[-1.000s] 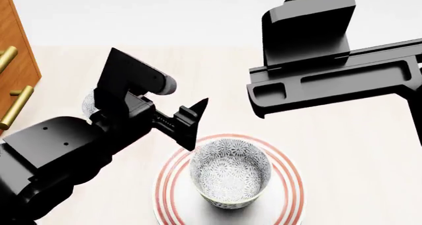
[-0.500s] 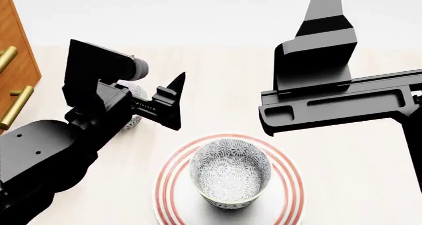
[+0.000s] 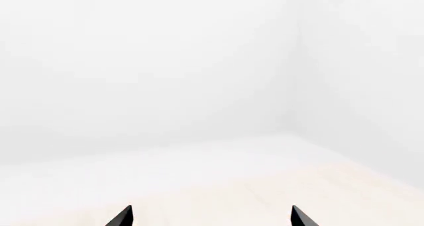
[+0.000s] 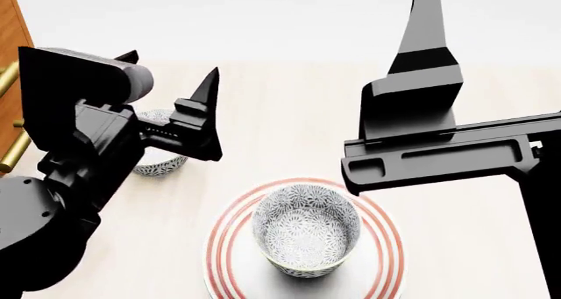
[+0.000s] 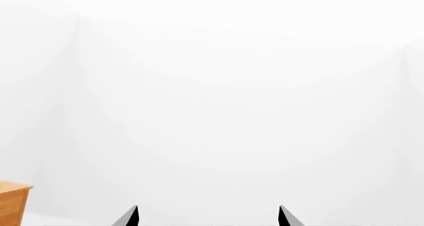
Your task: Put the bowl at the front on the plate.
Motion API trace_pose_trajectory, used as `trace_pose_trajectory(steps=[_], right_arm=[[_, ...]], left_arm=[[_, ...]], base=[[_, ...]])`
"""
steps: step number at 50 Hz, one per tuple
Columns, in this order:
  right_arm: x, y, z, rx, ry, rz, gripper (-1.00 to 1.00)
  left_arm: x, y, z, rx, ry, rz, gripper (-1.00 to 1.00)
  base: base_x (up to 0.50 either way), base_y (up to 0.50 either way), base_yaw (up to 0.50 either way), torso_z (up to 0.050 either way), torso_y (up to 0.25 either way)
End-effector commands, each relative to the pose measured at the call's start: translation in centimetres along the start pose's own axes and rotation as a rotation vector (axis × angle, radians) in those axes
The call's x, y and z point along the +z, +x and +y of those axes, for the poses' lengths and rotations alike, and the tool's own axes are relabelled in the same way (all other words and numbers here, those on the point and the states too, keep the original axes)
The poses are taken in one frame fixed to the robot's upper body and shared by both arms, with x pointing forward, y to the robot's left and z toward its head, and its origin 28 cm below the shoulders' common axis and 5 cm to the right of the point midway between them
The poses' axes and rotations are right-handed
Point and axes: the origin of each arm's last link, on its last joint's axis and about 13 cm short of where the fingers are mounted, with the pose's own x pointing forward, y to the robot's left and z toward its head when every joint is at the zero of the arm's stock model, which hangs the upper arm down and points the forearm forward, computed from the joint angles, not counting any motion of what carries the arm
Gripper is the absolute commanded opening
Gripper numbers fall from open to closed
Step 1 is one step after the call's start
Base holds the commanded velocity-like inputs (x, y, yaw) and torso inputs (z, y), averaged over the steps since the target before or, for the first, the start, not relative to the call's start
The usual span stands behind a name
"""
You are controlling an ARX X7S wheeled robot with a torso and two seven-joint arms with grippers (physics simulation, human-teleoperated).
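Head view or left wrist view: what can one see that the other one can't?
Only the head view shows the bowl sitting on the plate, a second bowl partly hidden behind the left arm, and a wooden cabinet. Only the left wrist view shows the pale walls meeting in a corner. Both show the light table and the left gripper, open and holding nothing.
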Motion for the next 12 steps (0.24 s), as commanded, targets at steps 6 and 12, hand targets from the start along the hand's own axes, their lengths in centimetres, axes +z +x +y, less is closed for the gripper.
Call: trace_pose_trajectory(steps=[6,12], right_arm=[[-0.5,0.1,0.2,0.01,0.005,0.008,1.0],[-0.6,0.2,0.3,0.013,0.012,0.011,1.0]], left_arm=[[1.4,-2.5,-0.4,0.028,-0.003,-0.064,1.0],[1.4,-3.5,-0.5,0.034,-0.016,-0.078,1.0]], base=[[0.0,0.0,0.0,0.0,0.0],[0.0,0.0,0.0,0.0,0.0]])
